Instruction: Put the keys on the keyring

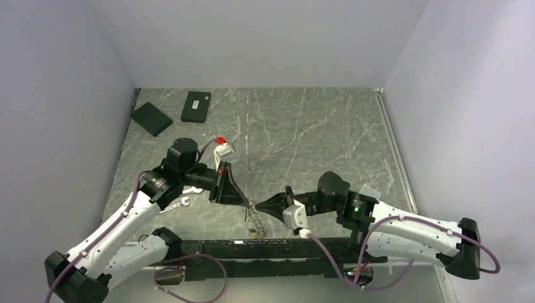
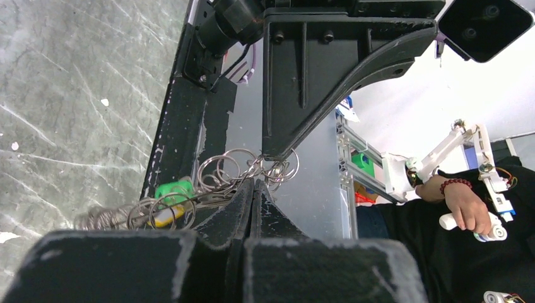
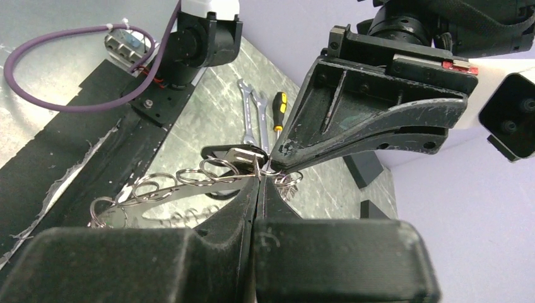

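The keyring (image 1: 255, 222) is a bunch of linked silver wire rings hanging between my two grippers above the table's near edge. In the left wrist view its rings (image 2: 217, 175) carry a green tag (image 2: 171, 189) and a small yellow piece (image 2: 165, 216). My left gripper (image 1: 246, 202) and right gripper (image 1: 256, 207) meet tip to tip, each shut on a ring. The right wrist view shows the ring chain (image 3: 183, 180) trailing left from my right gripper (image 3: 260, 180), with one flat silver key (image 3: 241, 153) beside the tips. Other keys I cannot make out among the rings.
Two flat black boxes (image 1: 151, 118) (image 1: 196, 106) lie at the far left of the marble table (image 1: 315, 139). A silver wrench (image 1: 180, 203) lies under the left arm. Two wrenches (image 3: 249, 117) and a yellow-handled screwdriver (image 3: 278, 110) show behind the ring bunch. A black rail (image 1: 265, 249) runs along the near edge.
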`<action>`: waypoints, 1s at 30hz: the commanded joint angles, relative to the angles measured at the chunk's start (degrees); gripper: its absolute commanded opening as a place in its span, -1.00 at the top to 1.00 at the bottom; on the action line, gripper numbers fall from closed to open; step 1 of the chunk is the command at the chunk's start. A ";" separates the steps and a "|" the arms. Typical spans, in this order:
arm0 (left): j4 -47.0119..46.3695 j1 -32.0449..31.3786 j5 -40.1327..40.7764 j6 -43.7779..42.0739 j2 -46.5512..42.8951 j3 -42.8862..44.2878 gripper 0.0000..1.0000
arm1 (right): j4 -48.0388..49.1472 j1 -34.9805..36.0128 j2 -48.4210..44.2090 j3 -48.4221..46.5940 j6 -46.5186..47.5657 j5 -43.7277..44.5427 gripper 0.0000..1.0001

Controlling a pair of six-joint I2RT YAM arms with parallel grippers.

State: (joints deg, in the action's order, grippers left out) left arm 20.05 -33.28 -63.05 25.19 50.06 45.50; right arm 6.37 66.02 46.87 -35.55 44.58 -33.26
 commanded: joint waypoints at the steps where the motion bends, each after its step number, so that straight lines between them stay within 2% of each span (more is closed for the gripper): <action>1: 1.02 -0.71 0.74 -1.26 -0.98 1.88 0.96 | 7.44 0.34 -0.87 -1.55 0.06 0.46 1.00; 4: 2.91 -0.91 1.82 -2.53 -1.75 2.74 0.61 | 8.54 0.29 -0.60 -1.06 -0.21 0.89 1.00; 11: 4.34 -0.91 3.90 -3.91 -3.75 4.10 0.15 | 9.66 0.33 -0.68 -0.52 -0.88 1.25 1.00; 20: 3.53 -0.87 7.06 -5.45 -7.54 5.02 0.07 | 9.76 0.34 0.01 -0.62 -2.17 1.50 1.00; 25: 3.84 -0.91 12.50 -8.01 -11.69 5.66 -0.08 | 9.12 0.34 0.99 -1.48 -3.20 2.02 1.00; 30: 7.40 -0.93 13.76 -11.93 -11.27 7.05 -0.10 | 11.21 0.23 1.46 -1.16 -4.72 2.05 1.00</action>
State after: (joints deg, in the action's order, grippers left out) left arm 25.32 -33.95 -51.90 17.58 38.13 49.63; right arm 10.81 66.06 48.69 -35.51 41.58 -30.94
